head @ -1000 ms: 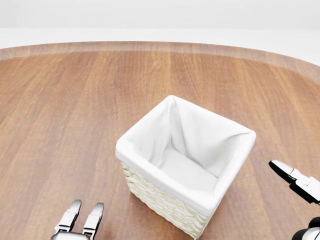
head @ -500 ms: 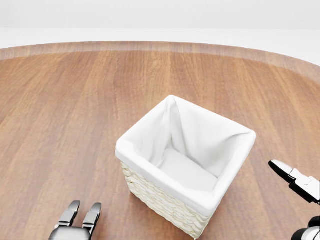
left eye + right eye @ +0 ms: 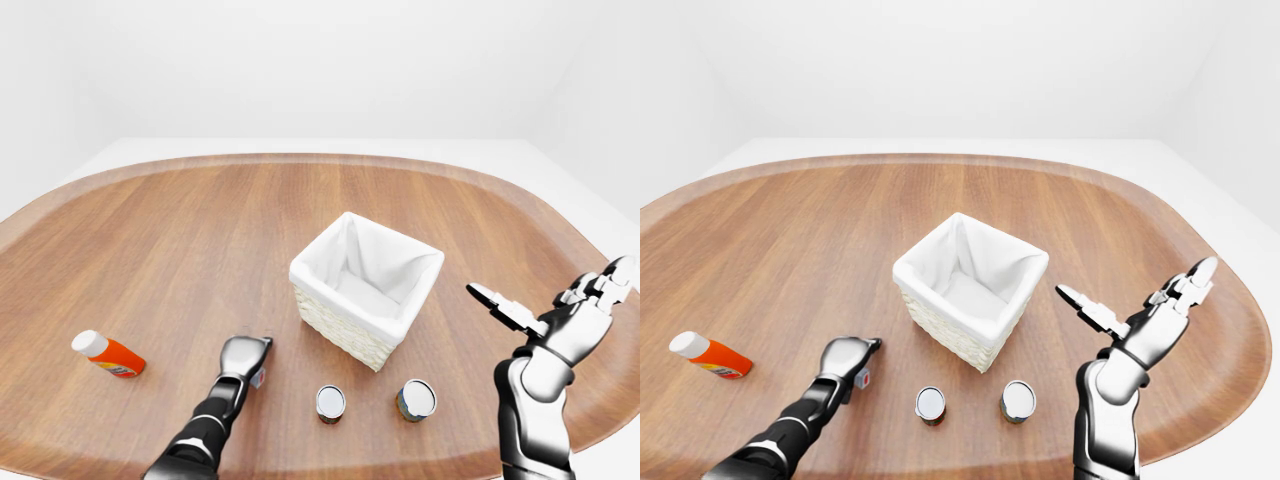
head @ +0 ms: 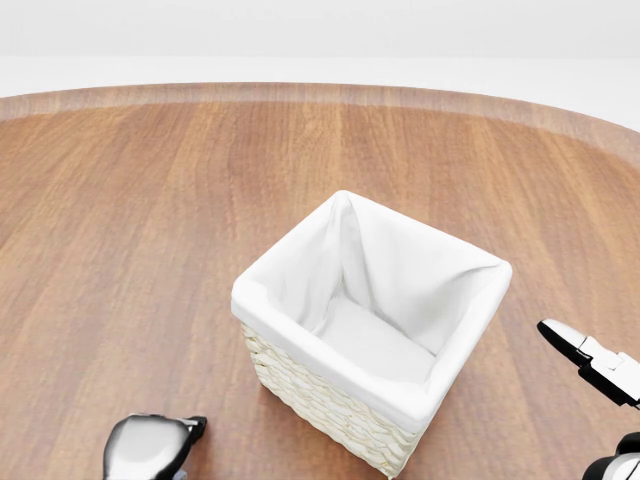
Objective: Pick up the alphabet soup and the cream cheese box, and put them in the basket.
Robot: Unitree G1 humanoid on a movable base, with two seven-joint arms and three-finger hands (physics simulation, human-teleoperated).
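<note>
The white-lined wicker basket (image 3: 335, 325) stands mid-table, nothing showing inside it. Below and left of it my left hand (image 3: 257, 354) lies low on the table, fingers curled over a small grey-and-red box, the cream cheese box (image 3: 862, 378), which peeks out at the hand's lower right. Two cans stand below the basket, one (image 3: 330, 402) near the middle and one (image 3: 416, 399) to its right; I see only their silver tops and cannot tell which is the alphabet soup. My right hand (image 3: 556, 305) is raised at the right, open and holding nothing.
An orange bottle with a white cap (image 3: 108, 354) lies on its side at the far left. The oval wooden table (image 3: 180, 240) has its rounded edge close below the cans and past my right arm.
In the head view my left hand's fingers, stretched out before, have curled down into a fist and the back of the hand has come further up into view. Basket and right hand have not moved.
</note>
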